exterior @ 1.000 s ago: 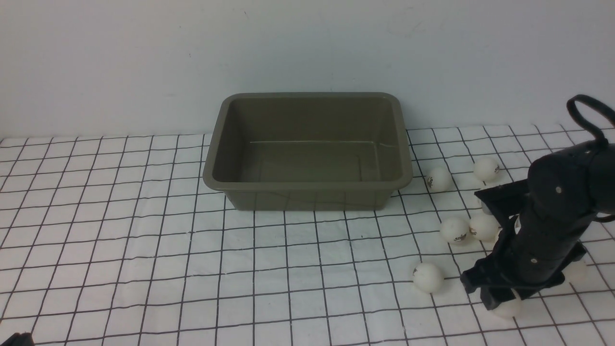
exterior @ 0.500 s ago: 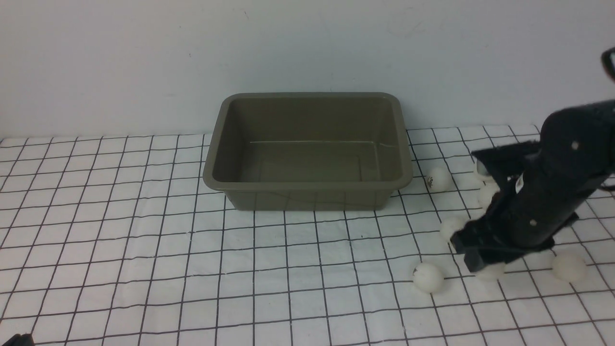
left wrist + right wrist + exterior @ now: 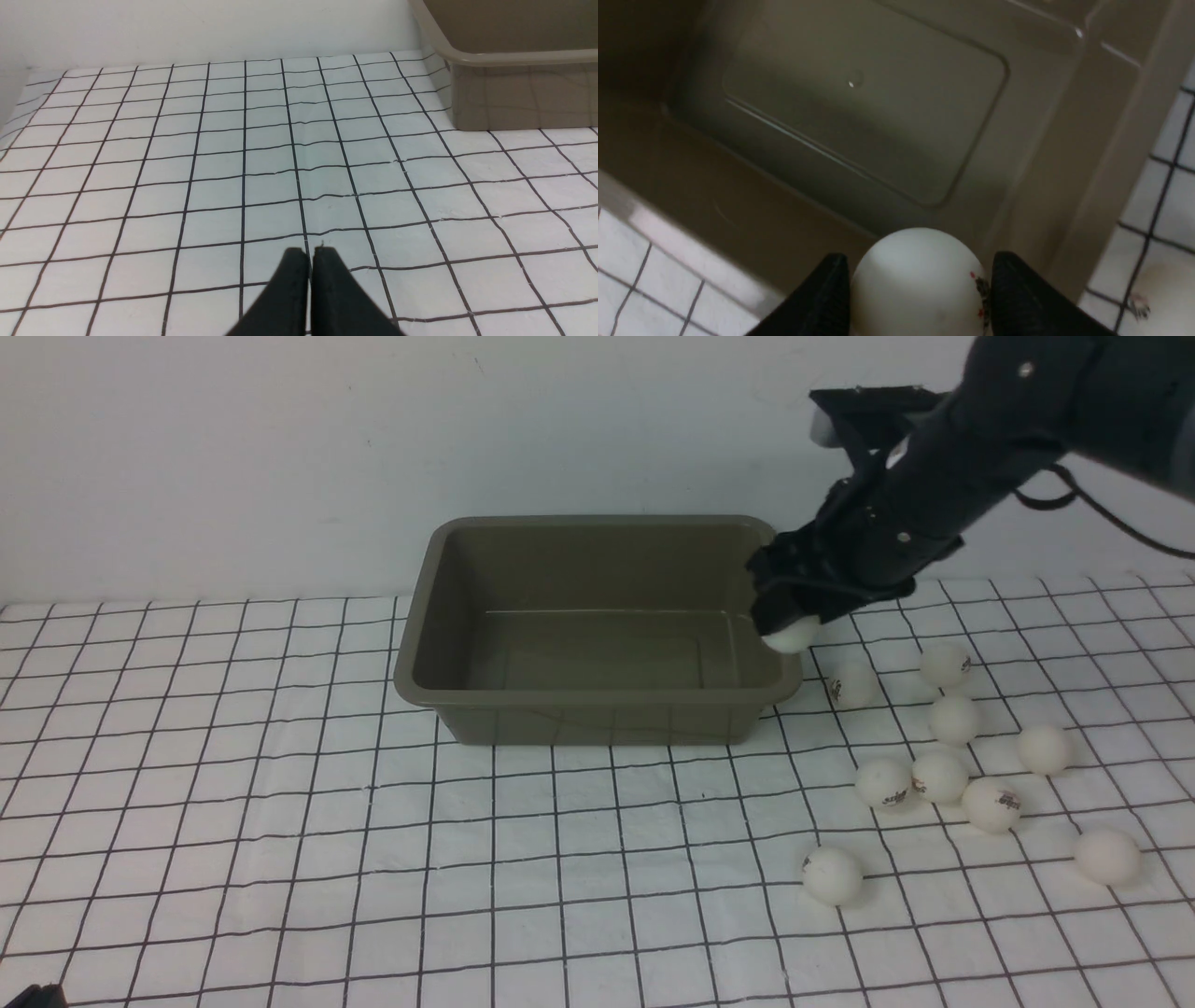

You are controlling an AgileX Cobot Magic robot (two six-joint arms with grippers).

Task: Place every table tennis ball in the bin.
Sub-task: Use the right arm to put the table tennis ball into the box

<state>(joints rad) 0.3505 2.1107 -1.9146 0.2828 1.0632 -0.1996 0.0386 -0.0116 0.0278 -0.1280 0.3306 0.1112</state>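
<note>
The olive-brown bin (image 3: 597, 709) stands at the back middle of the checked cloth, with no ball visible inside; it also shows in the right wrist view (image 3: 1064, 140) and the left wrist view (image 3: 514, 88). My right gripper (image 3: 787, 627) is shut on a table tennis ball (image 3: 790, 635) and holds it over the bin's right rim; the wrist view shows the ball (image 3: 920, 280) between the right gripper's (image 3: 920, 268) fingers above the bin's inner wall. Several balls lie on the cloth right of the bin, such as one (image 3: 831, 875) and another (image 3: 946, 664). My left gripper (image 3: 309, 254) is shut and empty.
A white wall runs behind the bin. The cloth (image 3: 233, 803) left of the bin carries a black grid. The left arm barely shows at the front view's bottom left corner (image 3: 28, 997).
My right gripper has risen from the cloth at the front right with a ball in it and moved left and back to the bin's right rim. The balls it hid show again.
</note>
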